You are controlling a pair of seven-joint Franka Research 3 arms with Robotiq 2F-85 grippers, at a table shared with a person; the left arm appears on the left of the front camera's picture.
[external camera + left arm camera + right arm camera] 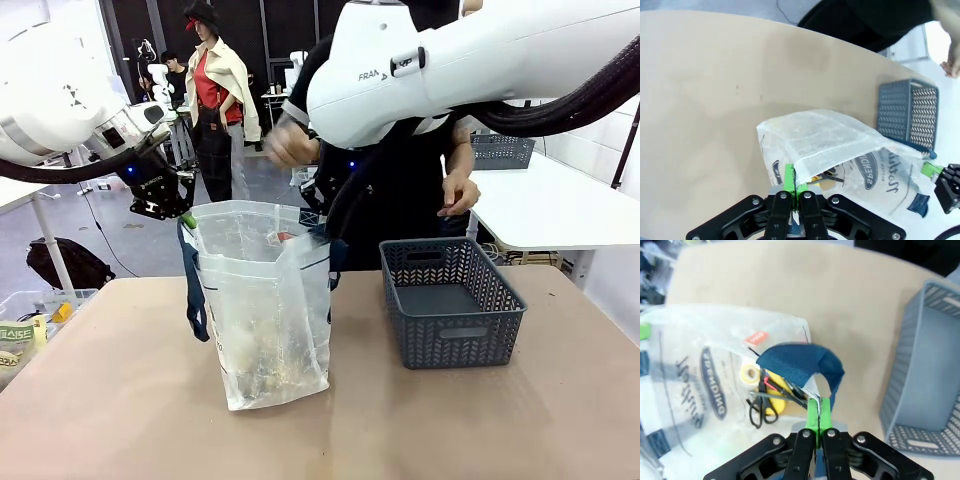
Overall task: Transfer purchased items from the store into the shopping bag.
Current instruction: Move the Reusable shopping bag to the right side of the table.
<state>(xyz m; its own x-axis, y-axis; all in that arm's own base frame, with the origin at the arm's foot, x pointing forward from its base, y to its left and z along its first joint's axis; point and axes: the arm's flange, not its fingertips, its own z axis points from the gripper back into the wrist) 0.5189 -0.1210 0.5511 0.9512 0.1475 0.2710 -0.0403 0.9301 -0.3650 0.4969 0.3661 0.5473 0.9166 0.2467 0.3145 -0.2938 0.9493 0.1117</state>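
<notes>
The shopping bag point(262, 305) stands on the counter point(120, 400) just left of the emptied basket point(450, 300), mouth held wide by both end effectors, left point(792, 187) and right point(817, 415), pinching its rim, which should stay taut; its navy logo lettering isn't legible.

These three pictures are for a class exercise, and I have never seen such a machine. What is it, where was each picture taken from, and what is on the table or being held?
Two white robot arms work at a table, opposite a person. The front picture looks across the table; the other two come from cameras on each arm's wrist, looking down its fingers. The left gripper and the right gripper are each shut on the rim of a translucent shopping bag, holding it up. Small items lie inside it. Beside it stands an empty grey basket.
</notes>
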